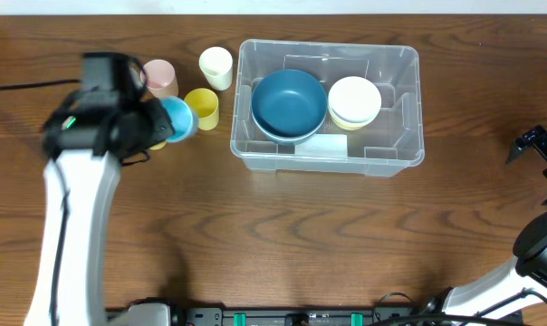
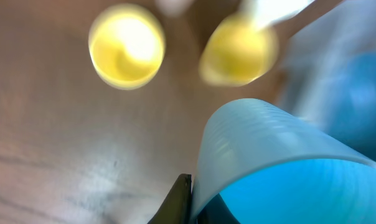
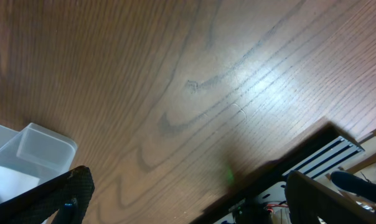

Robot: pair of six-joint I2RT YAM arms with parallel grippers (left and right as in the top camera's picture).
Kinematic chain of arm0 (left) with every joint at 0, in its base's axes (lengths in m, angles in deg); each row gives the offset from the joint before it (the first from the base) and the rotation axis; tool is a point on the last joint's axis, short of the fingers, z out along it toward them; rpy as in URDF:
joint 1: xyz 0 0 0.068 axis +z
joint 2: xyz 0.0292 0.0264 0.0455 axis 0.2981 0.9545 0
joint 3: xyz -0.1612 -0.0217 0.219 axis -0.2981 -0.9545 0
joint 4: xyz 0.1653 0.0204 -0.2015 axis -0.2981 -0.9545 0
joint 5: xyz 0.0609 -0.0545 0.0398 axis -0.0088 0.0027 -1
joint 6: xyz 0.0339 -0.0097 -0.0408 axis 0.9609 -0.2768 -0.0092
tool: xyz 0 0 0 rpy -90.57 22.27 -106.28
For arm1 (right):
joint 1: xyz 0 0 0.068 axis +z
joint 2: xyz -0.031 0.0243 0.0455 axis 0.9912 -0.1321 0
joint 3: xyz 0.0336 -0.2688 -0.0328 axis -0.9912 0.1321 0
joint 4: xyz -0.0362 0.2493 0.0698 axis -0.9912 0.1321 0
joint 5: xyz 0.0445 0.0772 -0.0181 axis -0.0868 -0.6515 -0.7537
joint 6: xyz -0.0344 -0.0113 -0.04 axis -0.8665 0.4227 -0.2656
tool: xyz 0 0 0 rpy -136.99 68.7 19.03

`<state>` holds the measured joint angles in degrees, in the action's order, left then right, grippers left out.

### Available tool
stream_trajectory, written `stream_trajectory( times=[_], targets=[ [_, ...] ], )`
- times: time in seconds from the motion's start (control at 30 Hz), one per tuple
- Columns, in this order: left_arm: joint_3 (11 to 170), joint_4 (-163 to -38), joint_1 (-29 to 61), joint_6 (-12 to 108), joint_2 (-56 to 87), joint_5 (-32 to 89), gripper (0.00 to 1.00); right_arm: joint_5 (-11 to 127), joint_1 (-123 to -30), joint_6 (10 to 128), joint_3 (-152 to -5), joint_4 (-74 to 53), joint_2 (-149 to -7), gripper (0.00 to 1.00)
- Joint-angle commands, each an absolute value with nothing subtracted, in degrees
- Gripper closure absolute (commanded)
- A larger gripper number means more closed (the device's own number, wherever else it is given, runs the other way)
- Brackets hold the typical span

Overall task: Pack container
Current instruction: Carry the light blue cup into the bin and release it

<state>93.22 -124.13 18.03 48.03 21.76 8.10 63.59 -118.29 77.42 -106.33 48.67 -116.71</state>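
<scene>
L end effector (image 1: 154,124) pinches blue cup (image 1: 177,116) by one wall only. Thin hold, so cup cd pivot or slip on the lift. Yellow cup (image 1: 202,107) well below, clear of blue cup. Container (image 1: 420,109) sits right of the cups; its rim cd catch cup's base. R end effector (image 3: 194,205) spread wide, well apart.

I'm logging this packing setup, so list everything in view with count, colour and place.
container: one, clear, table centre
blue bowl: one, dark blue, inside container, left
white bowl: one, white, inside container, right
pink cup: one, pink, left of container
white cup: one, cream-white, beside pink cup
yellow cups: two, yellow, one below blue cup, one mostly hidden under left arm
blue cup: one, light blue, held
table: one, brown wood
left gripper: shut on blue cup
right gripper: open, empty, table's right edge
</scene>
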Motion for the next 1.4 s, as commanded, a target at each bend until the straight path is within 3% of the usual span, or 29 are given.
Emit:
stream_trajectory(
  times=[0.0, 0.23, 0.43, 0.6, 0.97, 1.37],
  targets=[
    [95.6, -124.0, 16.6, 47.2, 15.0, 10.4, 0.94, 63.7, -118.9, 78.3, -106.3, 48.7, -115.2, 0.01],
    [95.8, -115.0, 1.3, 47.0, 8.6, 12.1, 0.94, 63.7, -118.9, 78.3, -106.3, 48.7, -115.2, 0.01],
    [95.8, -105.1, -13.6, 47.0, 16.0, 4.7, 0.95, 63.7, -118.9, 78.3, -106.3, 48.7, -115.2, 0.01],
    [95.8, -97.8, -20.5, 47.0, 25.7, 3.6, 0.94, 63.7, -118.9, 78.3, -106.3, 48.7, -115.2, 0.01],
    [95.8, -94.8, -22.6, 47.1, 42.2, 2.7, 0.94, 63.7, -118.9, 78.3, -106.3, 48.7, -115.2, 0.01],
    [95.8, -96.0, -22.6, 47.1, 47.9, 1.5, 0.94, 63.7, -118.9, 78.3, -106.3, 48.7, -115.2, 0.01]
  ],
)
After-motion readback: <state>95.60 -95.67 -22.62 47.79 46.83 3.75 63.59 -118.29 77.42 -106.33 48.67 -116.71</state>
